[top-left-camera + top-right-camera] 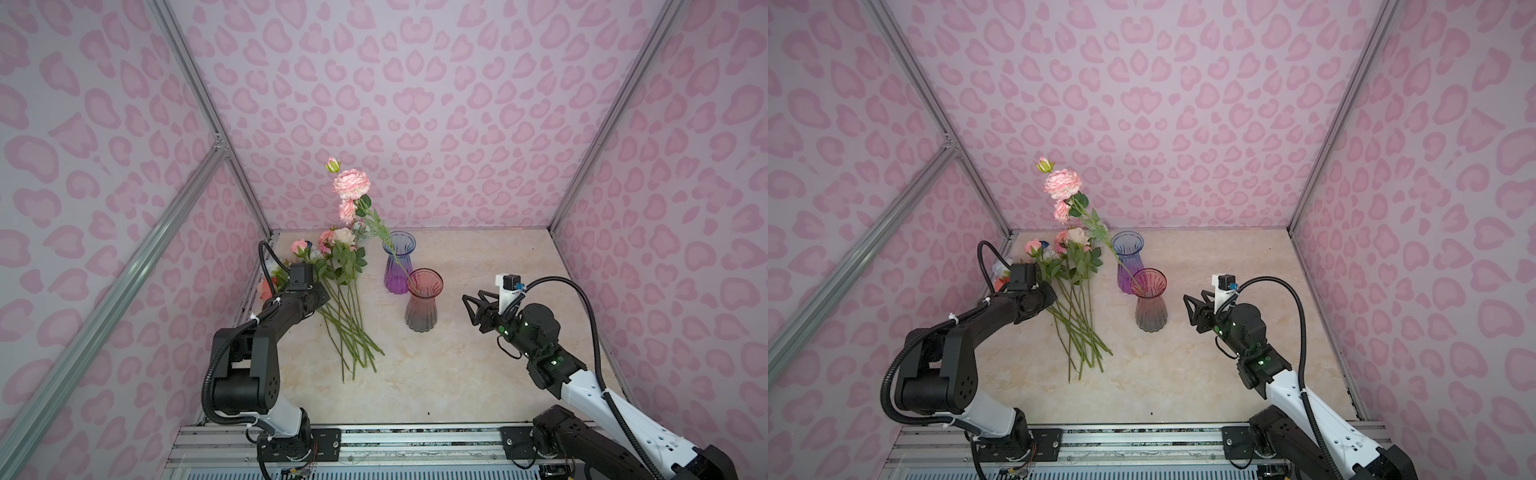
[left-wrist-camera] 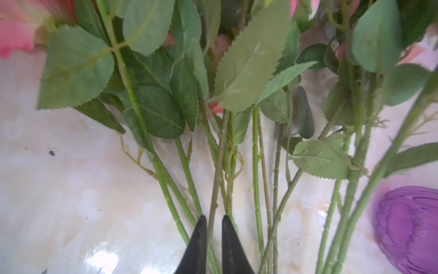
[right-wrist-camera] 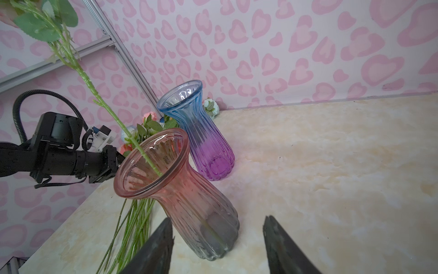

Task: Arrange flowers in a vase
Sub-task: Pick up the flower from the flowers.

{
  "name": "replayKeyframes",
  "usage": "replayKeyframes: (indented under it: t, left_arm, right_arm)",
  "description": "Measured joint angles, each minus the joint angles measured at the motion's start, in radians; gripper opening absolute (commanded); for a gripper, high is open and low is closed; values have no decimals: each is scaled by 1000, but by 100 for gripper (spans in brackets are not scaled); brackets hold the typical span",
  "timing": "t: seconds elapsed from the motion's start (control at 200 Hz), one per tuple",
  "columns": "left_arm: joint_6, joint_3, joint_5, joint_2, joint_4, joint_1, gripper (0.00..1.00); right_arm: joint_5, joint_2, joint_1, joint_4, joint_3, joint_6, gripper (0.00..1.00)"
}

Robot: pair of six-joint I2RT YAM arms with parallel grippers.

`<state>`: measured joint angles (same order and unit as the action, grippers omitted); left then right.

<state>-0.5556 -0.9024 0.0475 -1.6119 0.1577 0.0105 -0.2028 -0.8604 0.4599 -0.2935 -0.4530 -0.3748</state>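
Observation:
Several flowers (image 1: 345,307) lie in a loose bunch on the table at the left, blooms (image 1: 332,241) toward the back wall. My left gripper (image 2: 214,219) reaches into their stems and is still open around one olive-green stem (image 2: 219,166). In both top views its fingers are hidden under the wrist (image 1: 309,293). One pink flower (image 1: 351,183) stands in the pink-to-grey vase (image 1: 422,305), its stem (image 3: 104,104) leaning over the rim. My right gripper (image 3: 218,218) is open, a short way right of that vase (image 3: 189,189) and apart from it.
A blue-to-purple vase (image 1: 398,266) stands just behind the pink one, holding nothing; it also shows in the wrist views (image 2: 410,227) (image 3: 201,132). Pink patterned walls close in three sides. A metal rail (image 1: 415,436) runs along the front edge.

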Motion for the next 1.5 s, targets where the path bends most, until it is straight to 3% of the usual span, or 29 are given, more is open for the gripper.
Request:
replayKeyframes:
  t: [0.22, 0.33, 0.455, 0.77, 0.95, 1.15, 1.32, 1.5]
  left_arm:
    - [1, -9, -18, -68, -9, 0, 12]
    - [7, -12, -17, -68, -18, 0, 4]
    - [8, -15, -13, -27, -9, -1, 3]
    - [38, -76, 4, 349, 172, 37, 3]
    - [115, -188, 80, 573, 337, 45, 3]
    - [221, -282, 97, 776, 393, 77, 3]
    - [259, -352, -52, 853, 378, 103, 3]
    - [233, -387, -233, 876, 280, 206, 3]
  right_arm:
    - [1, 22, 0, 0, 0, 0, 62]
    - [1, 25, 0, 0, 0, 0, 62]
    - [1, 25, 0, 0, 0, 0, 62]
    - [-12, 10, 2, 1, -13, -8, 62]
    - [-15, 14, 3, 0, -22, -16, 62]
    - [-14, 41, 3, 2, -28, -18, 62]
    - [-7, 67, 3, 16, -47, -18, 62]
    - [6, 79, 4, 41, -61, -14, 62]
